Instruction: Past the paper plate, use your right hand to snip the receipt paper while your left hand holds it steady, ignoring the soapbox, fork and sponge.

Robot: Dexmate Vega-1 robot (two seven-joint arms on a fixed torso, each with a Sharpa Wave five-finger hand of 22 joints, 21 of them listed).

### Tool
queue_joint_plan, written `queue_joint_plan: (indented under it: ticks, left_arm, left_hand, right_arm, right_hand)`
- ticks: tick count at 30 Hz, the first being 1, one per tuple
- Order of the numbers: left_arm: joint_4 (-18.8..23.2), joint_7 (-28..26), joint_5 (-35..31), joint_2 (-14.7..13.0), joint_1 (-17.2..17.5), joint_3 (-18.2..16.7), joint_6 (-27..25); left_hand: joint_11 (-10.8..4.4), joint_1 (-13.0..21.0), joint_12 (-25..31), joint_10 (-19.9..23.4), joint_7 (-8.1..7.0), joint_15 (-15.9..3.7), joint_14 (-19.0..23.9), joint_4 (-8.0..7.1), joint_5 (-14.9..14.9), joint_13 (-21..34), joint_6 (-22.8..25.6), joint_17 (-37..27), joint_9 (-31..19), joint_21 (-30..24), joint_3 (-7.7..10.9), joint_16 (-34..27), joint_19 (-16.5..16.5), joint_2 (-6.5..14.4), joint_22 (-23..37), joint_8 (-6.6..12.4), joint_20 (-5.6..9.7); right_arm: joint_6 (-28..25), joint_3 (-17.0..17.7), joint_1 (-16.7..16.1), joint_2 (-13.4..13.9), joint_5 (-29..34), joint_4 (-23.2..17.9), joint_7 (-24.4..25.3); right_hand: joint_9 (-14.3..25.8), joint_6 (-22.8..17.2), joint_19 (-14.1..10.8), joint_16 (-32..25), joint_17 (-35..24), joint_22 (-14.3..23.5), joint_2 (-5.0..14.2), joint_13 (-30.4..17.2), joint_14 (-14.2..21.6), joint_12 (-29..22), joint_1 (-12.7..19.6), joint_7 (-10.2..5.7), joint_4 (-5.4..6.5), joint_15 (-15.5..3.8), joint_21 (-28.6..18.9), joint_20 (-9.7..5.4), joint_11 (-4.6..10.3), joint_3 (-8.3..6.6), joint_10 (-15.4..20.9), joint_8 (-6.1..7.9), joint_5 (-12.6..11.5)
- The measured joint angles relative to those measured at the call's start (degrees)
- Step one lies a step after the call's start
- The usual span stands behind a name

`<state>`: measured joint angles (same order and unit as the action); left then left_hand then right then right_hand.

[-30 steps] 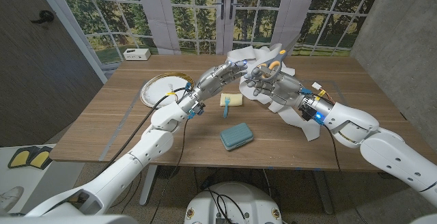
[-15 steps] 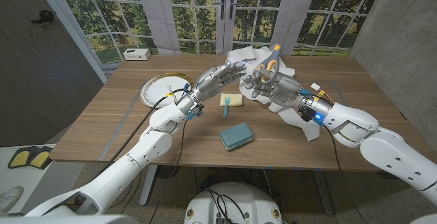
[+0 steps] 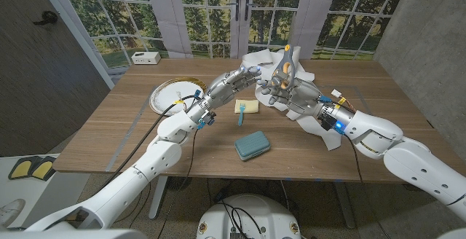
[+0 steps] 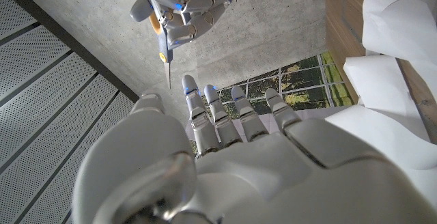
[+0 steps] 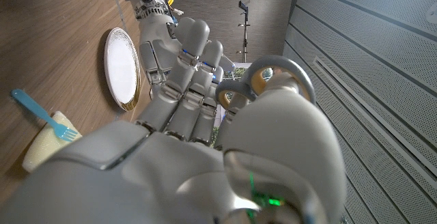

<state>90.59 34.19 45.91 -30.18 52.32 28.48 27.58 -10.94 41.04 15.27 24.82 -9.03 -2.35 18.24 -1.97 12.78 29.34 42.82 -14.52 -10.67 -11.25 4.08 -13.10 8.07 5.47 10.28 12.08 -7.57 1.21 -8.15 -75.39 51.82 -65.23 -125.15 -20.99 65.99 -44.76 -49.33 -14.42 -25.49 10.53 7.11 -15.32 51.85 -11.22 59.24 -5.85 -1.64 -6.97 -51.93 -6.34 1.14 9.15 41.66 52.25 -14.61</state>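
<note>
Right hand (image 3: 285,87) grips scissors (image 3: 285,68) with blades pointing up-away, left hand (image 3: 231,84) reaching toward crumpled receipt paper (image 3: 263,57) at the bench's far side, seemingly pinching its edge though contact is hidden, paper just beyond both hands.
</note>
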Motion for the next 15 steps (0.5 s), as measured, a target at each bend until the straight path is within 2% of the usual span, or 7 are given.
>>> queue_joint_plan:
  ticks: [4, 7, 10, 15]
  left_arm:
    - [0.1, 0.0, 0.1, -0.1, 0.1, -0.1, 0.1]
    - [0.3, -0.1, 0.1, -0.1, 0.2, -0.1, 0.1]
    - [0.4, -0.2, 0.1, -0.1, 0.3, -0.1, 0.1]
    - [0.6, -0.5, 0.1, -0.2, 0.5, -0.1, 0.1]
  left_hand:
    - [0.00, 0.0, 0.0, 0.0, -0.08, 0.00, 0.0, 0.07, 0.0, 0.0, 0.1, 0.0, 0.0, 0.0, 0.07, 0.0, 0.3, 0.0, 0.0, 0.00, -0.31]
    - [0.00, 0.0, 0.0, 0.0, -0.08, 0.00, 0.0, 0.18, 0.0, 0.0, 0.1, 0.0, 0.0, 0.0, 0.17, 0.0, 0.3, 0.0, 0.0, -0.03, -0.31]
    - [0.00, 0.0, 0.0, 0.0, -0.08, 0.00, 0.0, 0.17, 0.0, 0.0, 0.1, 0.0, 0.0, 0.0, 0.17, 0.0, 0.3, 0.0, 0.0, -0.22, -0.31]
    - [-0.30, 0.0, 0.0, 0.3, -0.08, -0.01, 0.6, 0.17, 0.0, 0.0, 0.1, 0.0, 0.0, 0.0, 0.17, 0.0, 0.3, 0.0, 0.0, -0.22, -0.31]
  right_arm:
    - [-0.1, 0.1, -0.3, 0.0, -0.1, -0.1, 0.5]
    - [-0.1, 0.2, -0.5, 0.0, -0.1, -0.2, 0.6]
    - [-0.1, 0.4, -0.6, 0.1, -0.1, -0.4, 0.8]
    - [-0.2, 0.6, -0.9, 0.4, 0.3, -0.8, 1.1]
  right_hand:
    - [0.0, 0.7, 0.0, -0.1, 0.3, 0.0, -0.01, 0.4, 0.0, -0.3, 0.0, -0.50, 0.24, 0.00, 0.0, 0.00, -0.04, 0.24, 1.0, 2.96, 0.0]
    - [0.0, 1.2, -0.4, -0.2, 0.5, 0.0, 0.27, 0.4, 0.2, -0.7, -0.3, -0.60, 0.23, -0.22, -0.2, 0.00, -0.42, 0.24, 1.6, 3.02, 0.0]
    - [0.0, 2.1, -0.4, -0.4, 0.7, 0.0, 0.27, 0.6, 0.2, -0.7, -0.5, -0.70, 0.40, -0.22, -0.2, 0.00, -0.41, 0.04, 1.6, 3.83, -0.2]
    - [0.0, 2.7, -0.4, -0.4, 1.0, 0.0, 0.29, 0.2, 0.6, -1.1, -0.4, -0.50, 0.31, -0.34, -0.2, 0.00, -0.53, -0.17, 1.7, 3.87, -0.5]
